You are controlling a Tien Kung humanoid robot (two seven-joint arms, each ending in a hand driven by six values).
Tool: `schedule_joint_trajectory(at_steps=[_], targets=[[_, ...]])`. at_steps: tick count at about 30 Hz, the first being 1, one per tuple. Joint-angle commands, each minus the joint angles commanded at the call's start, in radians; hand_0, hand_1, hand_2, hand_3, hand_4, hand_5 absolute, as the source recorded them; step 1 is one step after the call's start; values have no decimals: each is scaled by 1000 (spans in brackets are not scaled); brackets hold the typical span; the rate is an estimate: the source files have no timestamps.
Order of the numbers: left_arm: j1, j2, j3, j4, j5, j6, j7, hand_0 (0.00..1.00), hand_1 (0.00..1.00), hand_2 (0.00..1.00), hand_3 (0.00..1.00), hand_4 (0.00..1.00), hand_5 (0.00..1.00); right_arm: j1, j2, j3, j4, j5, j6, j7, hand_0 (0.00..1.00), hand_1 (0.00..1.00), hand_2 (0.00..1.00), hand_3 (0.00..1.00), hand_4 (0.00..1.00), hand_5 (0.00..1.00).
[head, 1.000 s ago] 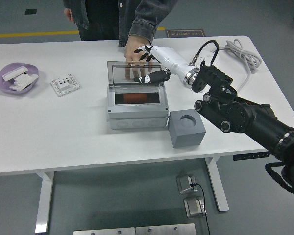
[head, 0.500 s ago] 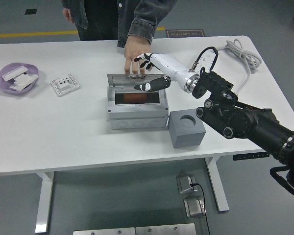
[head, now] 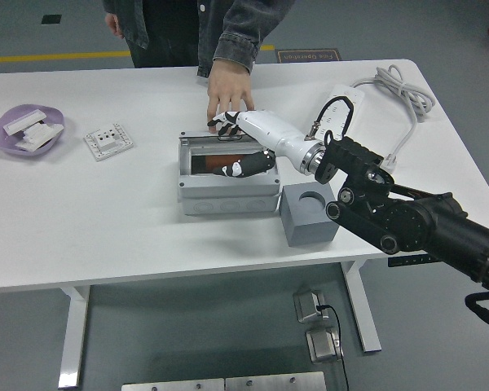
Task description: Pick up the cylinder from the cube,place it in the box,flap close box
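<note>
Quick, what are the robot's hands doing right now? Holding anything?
Right hand: over the grey box, on its clear lid; grip cannot be told.
Left hand: not in the picture.

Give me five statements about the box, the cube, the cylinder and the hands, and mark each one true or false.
1. The cylinder lies inside the box. True.
2. The cube still has the cylinder in its round hole. False: the hole is empty.
3. The right hand reaches over the box from the right. True.
4. The person's hand grips the cube. False: it rests on the table just behind the box.
5. The cube stands left of the box. False: it stands at the box's right front corner.
</note>
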Motion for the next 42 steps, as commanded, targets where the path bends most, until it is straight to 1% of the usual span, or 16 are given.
schedule_joint_trajectory(at_steps=[6, 12, 17, 22, 25, 30, 35, 36, 38, 42], targets=[[5, -4, -8, 0, 6, 0, 1, 631, 644, 607, 622, 663, 240, -26, -8, 18, 50, -26, 1, -20, 678, 641, 699, 828, 926, 405], [6, -6, -9, 0, 5, 0, 0, 630, 644, 607, 622, 663, 240, -49, -13, 42, 56, -28, 3, -23, 679, 640, 698, 830, 928, 409], [10, -7, -21, 0, 17, 0, 2, 630, 644, 607, 622, 663, 240, -100, -41, 117, 91, -42, 8, -31, 678, 640, 699, 831, 926, 407], [18, -11, -47, 0, 35, 0, 6, 630, 644, 607, 622, 663, 241, -207, -84, 244, 187, -68, 10, -45, 676, 639, 698, 828, 921, 400], [27, -16, -79, 0, 63, 0, 10, 630, 643, 607, 622, 663, 240, -290, -92, 341, 258, -74, 13, -50, 676, 638, 699, 828, 911, 397], [38, -21, -122, 0, 105, -2, 15, 630, 643, 607, 622, 663, 240, -433, -73, 505, 372, -55, 24, -43, 676, 638, 699, 828, 911, 397], [39, -21, -120, 0, 105, -2, 12, 630, 643, 607, 621, 663, 239, -585, -54, 655, 478, 7, 18, -15, 671, 637, 699, 832, 910, 396], [39, -20, -120, 0, 106, -2, 11, 630, 643, 607, 621, 663, 239, -626, -48, 692, 505, 36, 17, 0, 671, 637, 699, 832, 910, 396], [40, -20, -122, 0, 109, -2, 11, 630, 643, 607, 621, 662, 239, -675, -41, 733, 517, 70, 19, 15, 677, 636, 697, 828, 908, 396], [43, -18, -126, 0, 116, -3, 11, 630, 643, 607, 621, 662, 239, -778, -15, 820, 484, 170, 63, 41, 677, 636, 697, 828, 908, 396]])
